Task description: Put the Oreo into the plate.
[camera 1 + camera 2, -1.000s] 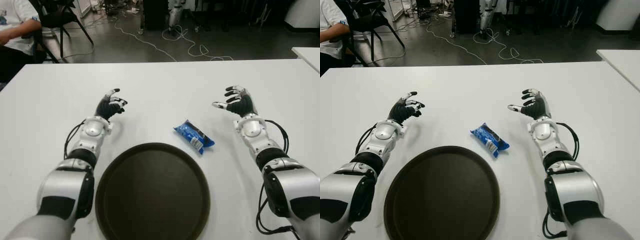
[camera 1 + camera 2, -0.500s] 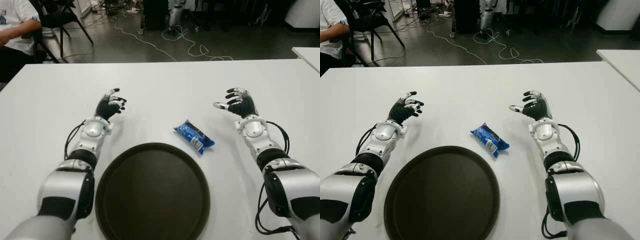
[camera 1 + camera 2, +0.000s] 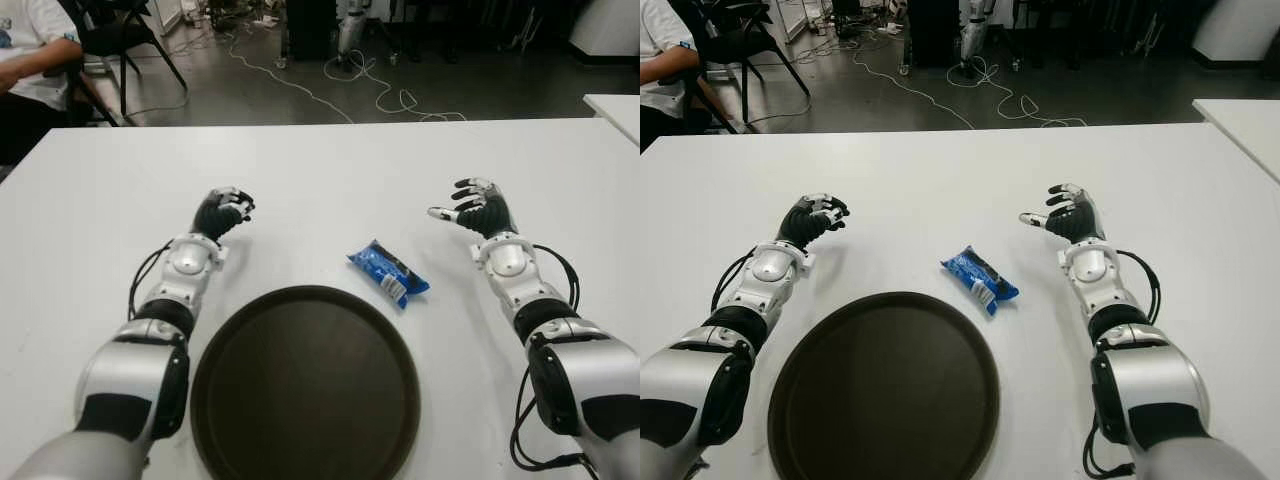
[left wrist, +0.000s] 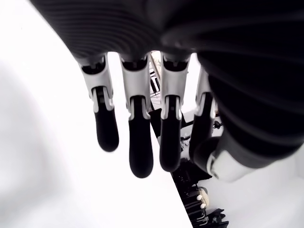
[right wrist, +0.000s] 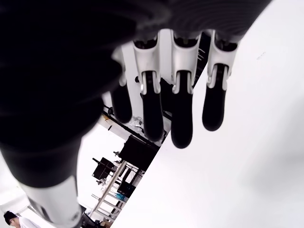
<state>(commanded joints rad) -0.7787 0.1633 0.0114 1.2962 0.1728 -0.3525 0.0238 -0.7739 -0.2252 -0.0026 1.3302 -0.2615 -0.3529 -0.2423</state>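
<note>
- Left eye view: a blue Oreo packet (image 3: 388,273) lies on the white counter (image 3: 330,175), just beyond the far right rim of a round dark plate (image 3: 305,385) and not touching it as far as can be seen. The left hand (image 3: 221,213) shows to the left of the packet, well apart from it, beyond the plate's left side. The right hand (image 3: 478,207) shows to the right of the packet, also apart from it. Neither hand holds anything. A person's arm in a white sleeve (image 3: 35,45) shows at the far left corner, beside a black chair (image 3: 110,35); cables (image 3: 340,85) trail over the dark floor behind the counter.
- Right eye view: the same layout; the Oreo packet lies tilted, its pale end nearest the plate.
- Left wrist view: the left hand's fingers (image 4: 137,135) hang loosely bent over the white counter, with gaps between them and nothing in their grasp.
- Right wrist view: the right hand's fingers (image 5: 183,114) are extended and released, spread above the counter, empty.
</note>
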